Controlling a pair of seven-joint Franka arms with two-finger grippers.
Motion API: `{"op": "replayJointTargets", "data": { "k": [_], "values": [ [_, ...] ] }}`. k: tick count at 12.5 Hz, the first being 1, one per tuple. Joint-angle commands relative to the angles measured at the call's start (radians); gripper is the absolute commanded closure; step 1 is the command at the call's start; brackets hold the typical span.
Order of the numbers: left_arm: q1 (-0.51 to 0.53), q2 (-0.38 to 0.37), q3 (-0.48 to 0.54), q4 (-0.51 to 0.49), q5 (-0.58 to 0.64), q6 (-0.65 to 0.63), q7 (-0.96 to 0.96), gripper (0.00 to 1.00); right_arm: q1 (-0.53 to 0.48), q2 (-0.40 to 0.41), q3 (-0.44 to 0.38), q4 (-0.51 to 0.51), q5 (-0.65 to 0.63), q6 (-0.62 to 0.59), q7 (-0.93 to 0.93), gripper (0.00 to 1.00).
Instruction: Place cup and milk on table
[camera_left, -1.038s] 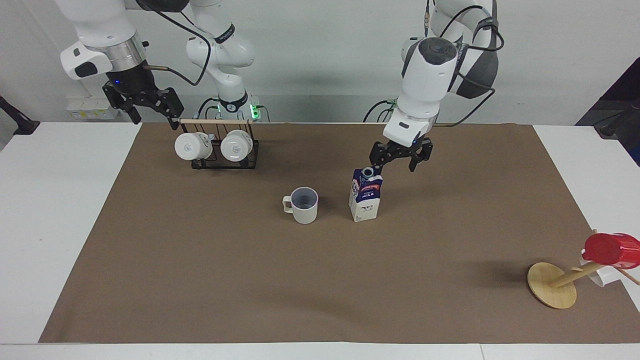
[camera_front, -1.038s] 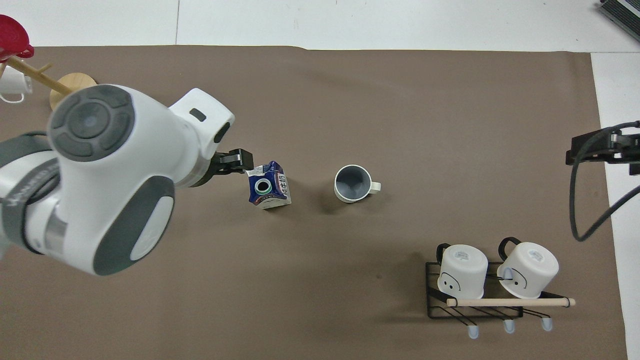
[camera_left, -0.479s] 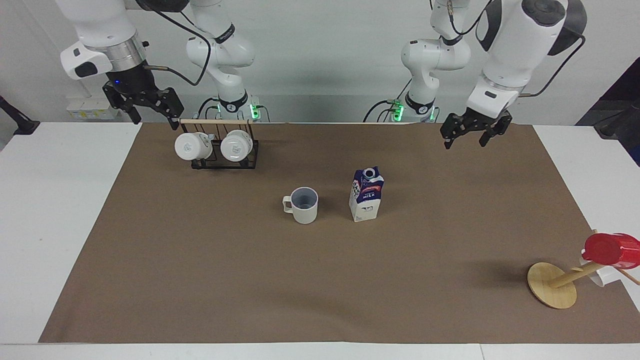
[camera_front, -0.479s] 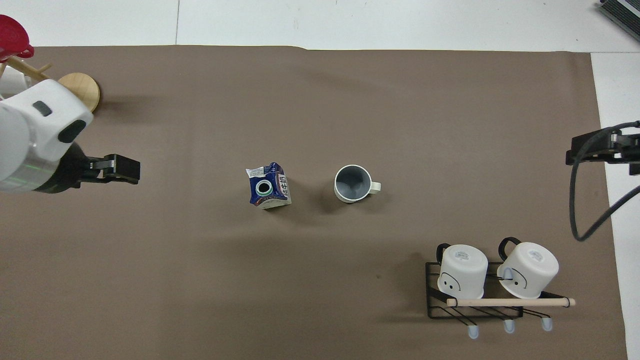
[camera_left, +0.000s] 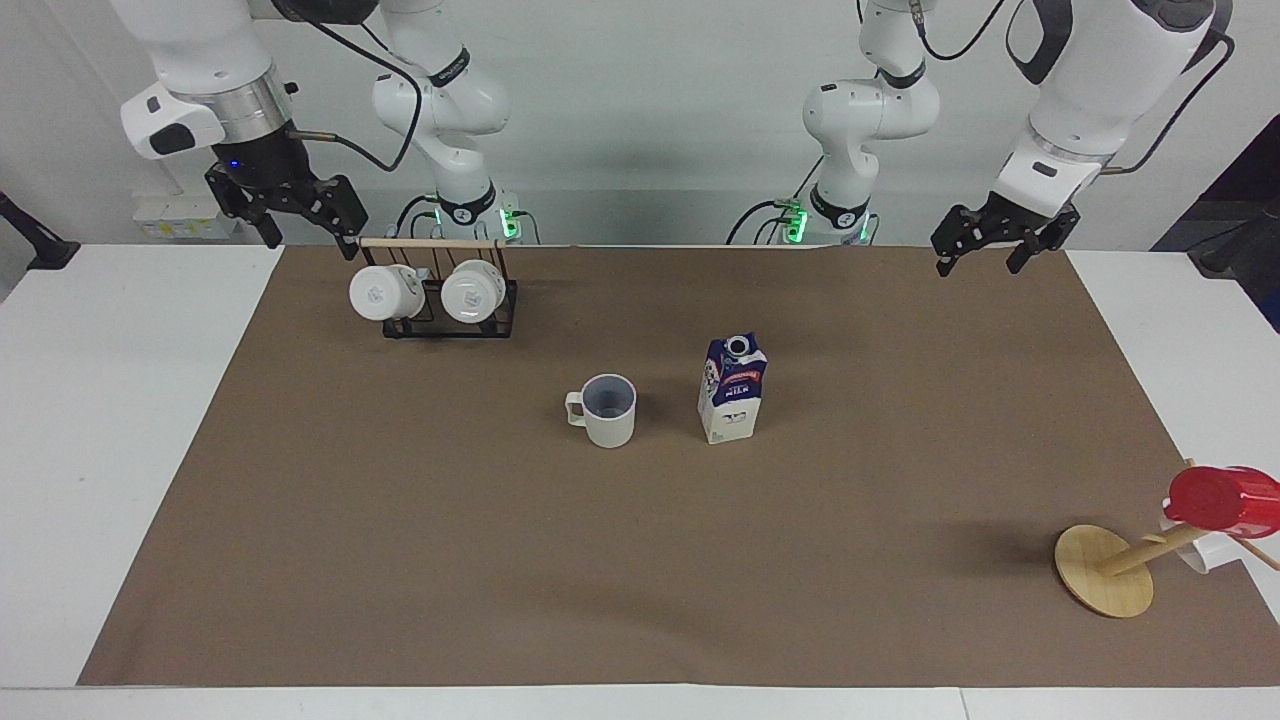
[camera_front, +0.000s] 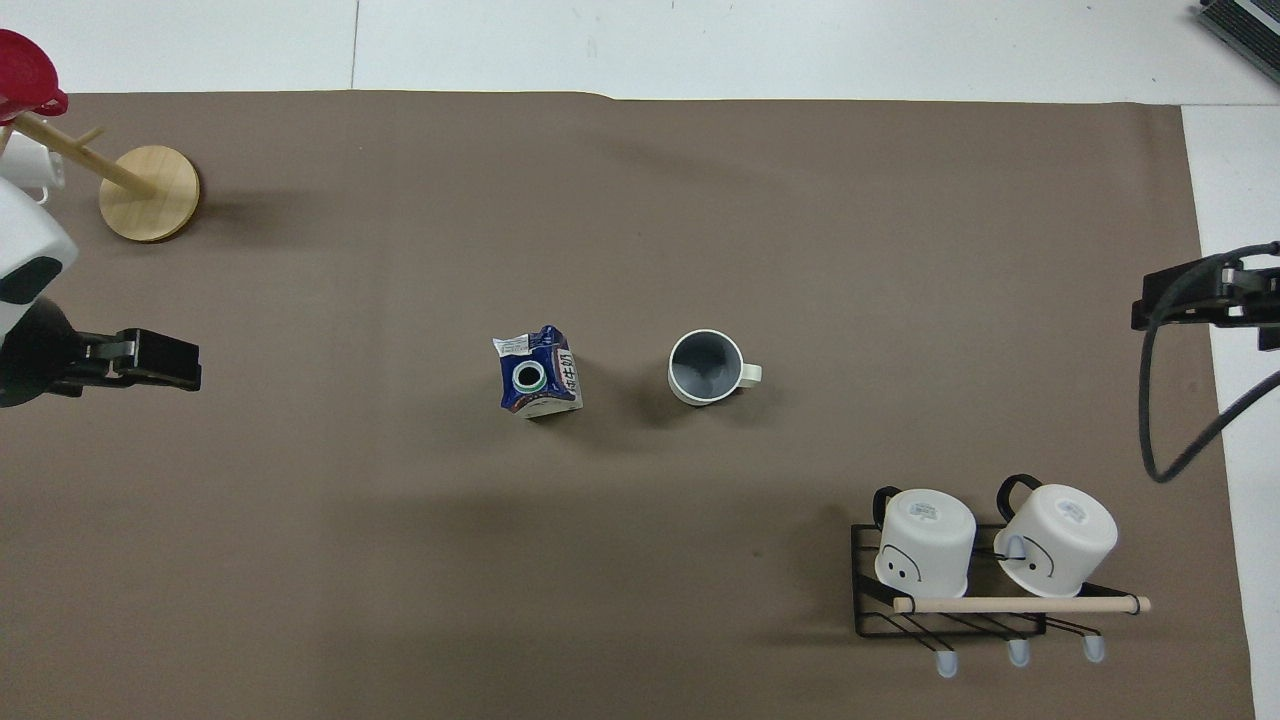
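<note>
left gripper (camera_left: 990, 245): has pulled back from over the milk to the brown sheet's (camera_left: 640, 560) edge at its own end; jaws wide apart, empty; only partly in the overhead view.
right gripper (camera_left: 290, 205): waits beside the mug rack (camera_left: 440, 305), unmoved; jaws spread, holding nothing.
milk (camera_left: 733, 388): upright on the sheet mid-table (camera_left: 120, 420), untouched, same spot.
cup (camera_left: 605, 410): upright just beside the milk, toward the right arm's end, same spot.
red cup (camera_left: 1222, 500): on its wooden stand, cut off at frame edge.
</note>
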Motion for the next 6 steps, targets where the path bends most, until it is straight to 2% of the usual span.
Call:
{"op": "replayJointTargets", "data": {
  "k": [1, 6],
  "values": [
    [0.009, -0.007, -0.003, 0.004, -0.012, -0.021, 0.005, 0.0, -0.008, 0.008, 0.005, 0.019, 0.01, -0.02, -0.014, 0.0],
    [0.008, -0.009, -0.004, 0.005, -0.01, -0.04, 0.006, 0.0, -0.008, 0.008, 0.005, 0.019, 0.01, -0.02, -0.014, 0.0]
  ]
}}
